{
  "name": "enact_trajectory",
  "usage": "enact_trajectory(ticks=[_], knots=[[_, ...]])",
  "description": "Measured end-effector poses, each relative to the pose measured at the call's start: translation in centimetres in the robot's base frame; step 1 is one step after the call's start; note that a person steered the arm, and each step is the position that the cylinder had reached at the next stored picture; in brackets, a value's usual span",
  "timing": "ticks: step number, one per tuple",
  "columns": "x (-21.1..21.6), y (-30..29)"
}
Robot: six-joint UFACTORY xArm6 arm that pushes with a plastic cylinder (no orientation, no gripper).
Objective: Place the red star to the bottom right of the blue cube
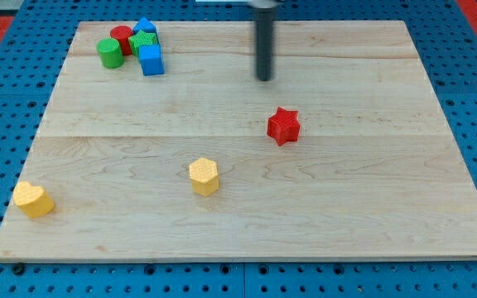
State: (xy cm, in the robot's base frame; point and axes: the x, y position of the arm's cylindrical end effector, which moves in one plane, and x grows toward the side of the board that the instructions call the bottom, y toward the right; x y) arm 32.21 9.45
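One red star [283,126] sits mid-table [371,215], far right of the blue cube [151,60]; my tip [264,79], fingerless, grasps nothing, poised above-left, likely to push.

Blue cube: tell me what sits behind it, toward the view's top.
Behind the blue cube crowd a green block, a red cylinder and another blue block; their lower parts are partly covered.

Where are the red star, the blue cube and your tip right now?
red star [284,126], camera view, centre of its top face.
blue cube [151,60], camera view, middle of the block.
my tip [265,79], camera view, rod's very end.
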Motion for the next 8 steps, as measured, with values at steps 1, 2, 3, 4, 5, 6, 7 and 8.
enact_trajectory(ticks=[1, 2, 3, 4, 5, 6, 7, 8], knots=[[7.0, 8.0], [13.3, 3.2], [12.4, -9.9], [9.0, -14.8], [12.4, -10.0], [9.7, -6.4], [7.8, -10.6], [6.4, -19.6]])
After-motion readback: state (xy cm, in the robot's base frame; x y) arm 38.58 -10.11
